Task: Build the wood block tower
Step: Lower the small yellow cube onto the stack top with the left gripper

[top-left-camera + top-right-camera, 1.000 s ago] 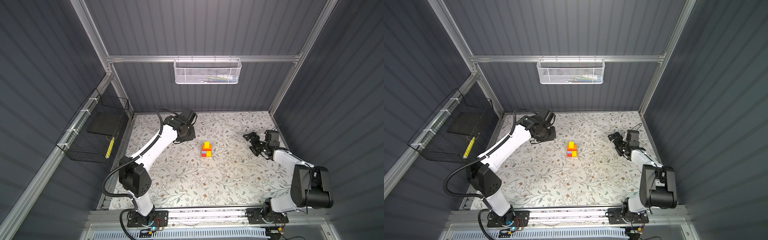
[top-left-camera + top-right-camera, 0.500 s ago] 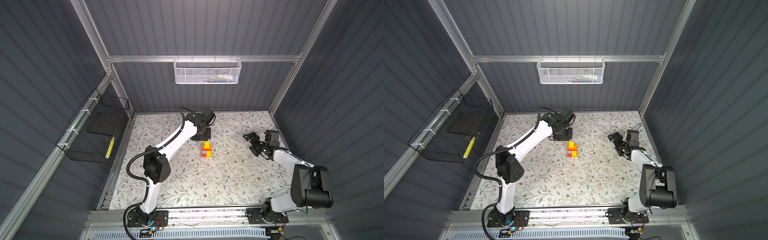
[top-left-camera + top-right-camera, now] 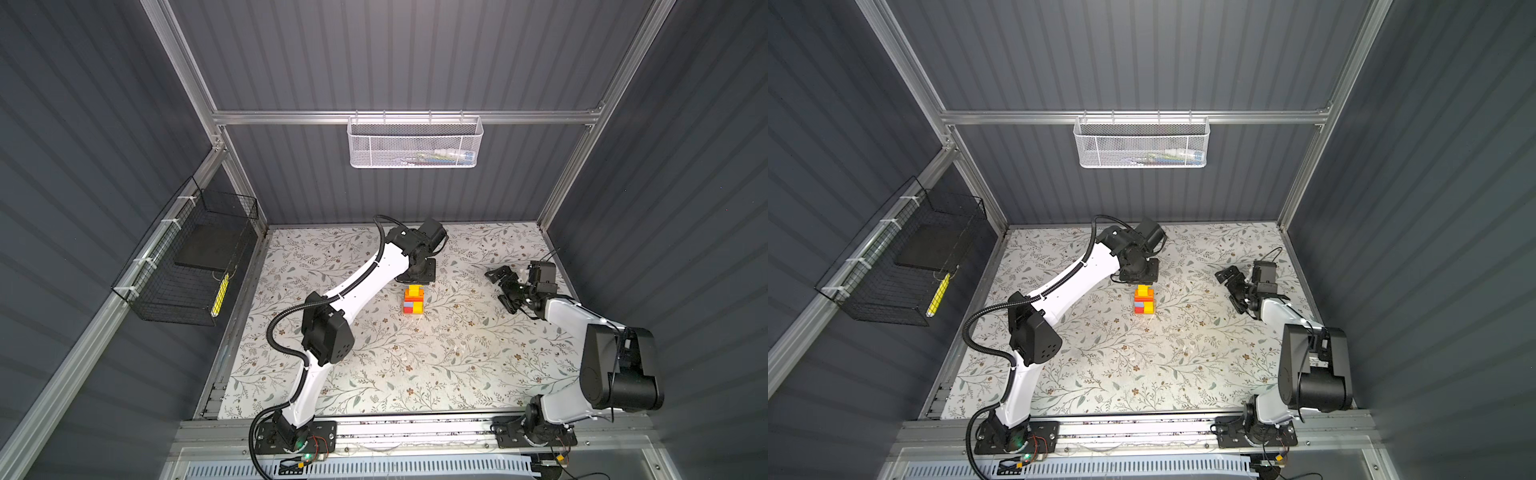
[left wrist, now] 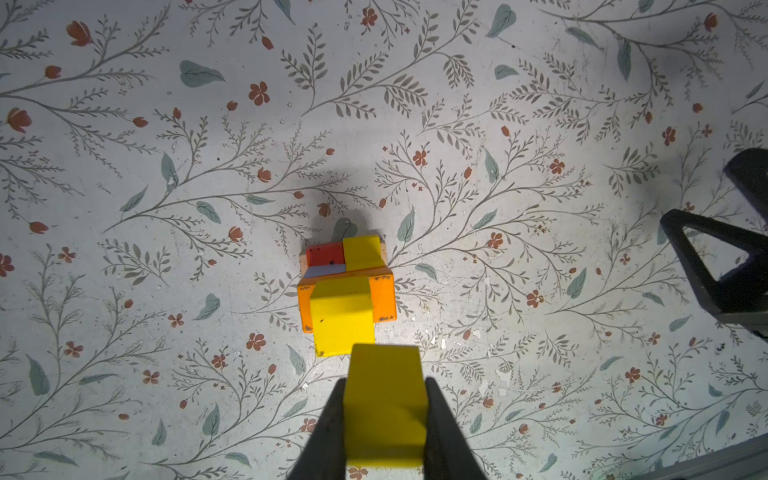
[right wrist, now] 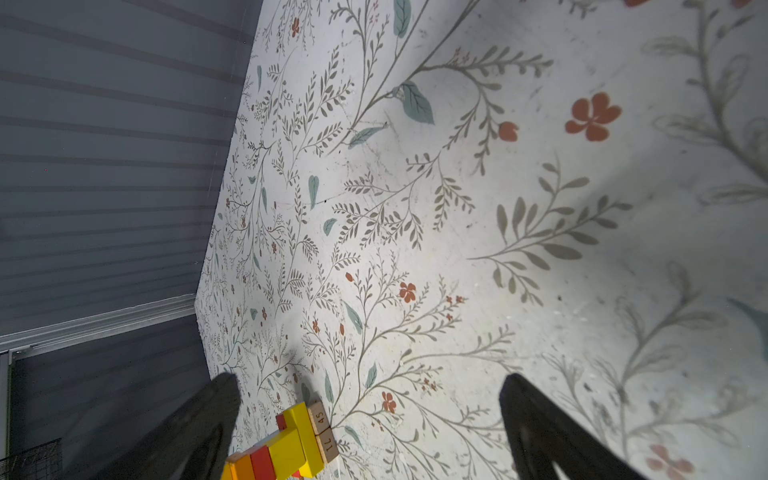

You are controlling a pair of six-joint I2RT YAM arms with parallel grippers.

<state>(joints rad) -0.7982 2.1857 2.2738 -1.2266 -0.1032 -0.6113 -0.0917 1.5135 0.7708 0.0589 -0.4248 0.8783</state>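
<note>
The tower (image 3: 412,300) (image 3: 1144,300) stands mid-table: red, light-blue and yellow blocks low down, an orange brick above, a yellow block on top. My left gripper (image 3: 417,275) (image 3: 1139,272) hangs just behind and above it. In the left wrist view it (image 4: 384,384) is shut on a yellow block (image 4: 386,411), held a little short of the tower (image 4: 347,291). My right gripper (image 3: 503,289) (image 3: 1234,290) rests low at the right, open and empty. Its wrist view shows its jaws (image 5: 370,386) wide apart, with the tower (image 5: 286,444) cut off at the bottom edge and two tan blocks at its base.
The floral mat (image 3: 415,365) covers the table. A white mesh basket (image 3: 415,143) hangs on the back wall and a black wire basket (image 3: 187,266) on the left wall. The right gripper's finger (image 4: 727,257) shows at the edge of the left wrist view.
My left arm has swung from the back left over to the tower, carrying the yellow block. The right arm and the tower have not moved.
</note>
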